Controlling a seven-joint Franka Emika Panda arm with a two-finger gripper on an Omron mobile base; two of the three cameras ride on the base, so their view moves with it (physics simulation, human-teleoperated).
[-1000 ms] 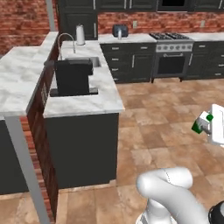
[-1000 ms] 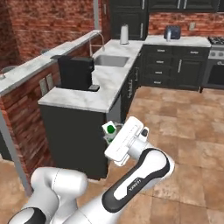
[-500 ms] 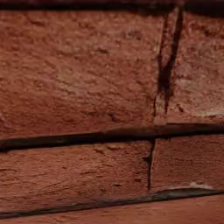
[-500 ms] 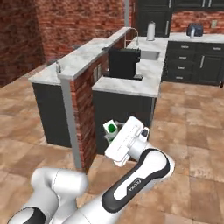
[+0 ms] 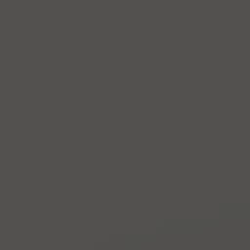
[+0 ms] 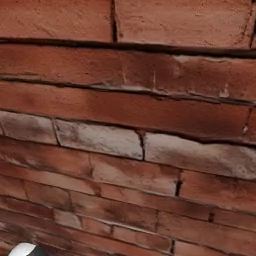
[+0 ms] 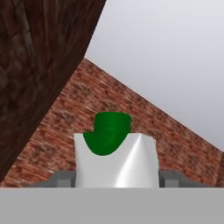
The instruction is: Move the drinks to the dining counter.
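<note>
In the hand view the short green-and-white carton (image 7: pixel 114 158) stands at the lower centre of the frame, directly between the two small dark finger tips (image 7: pixel 174 178) of the pincer (image 7: pixel 116 179), which pinches its white sides, green cap pointing up in the frame. Red brick wall (image 7: pixel 65 127) runs in a diagonal band beyond it and also fills the right base view. The dining tabletop cannot be placed from here, so which way the carton must travel cannot be told.

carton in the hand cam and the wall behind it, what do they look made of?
Carton: looks like coated paperboard, smooth white faces with a soft sheen streak; the green cap looks like glossy plastic, though the render leaves it open. Wall: red brick, matte and rough, with dark recessed mortar lines and pale worn patches.
</note>
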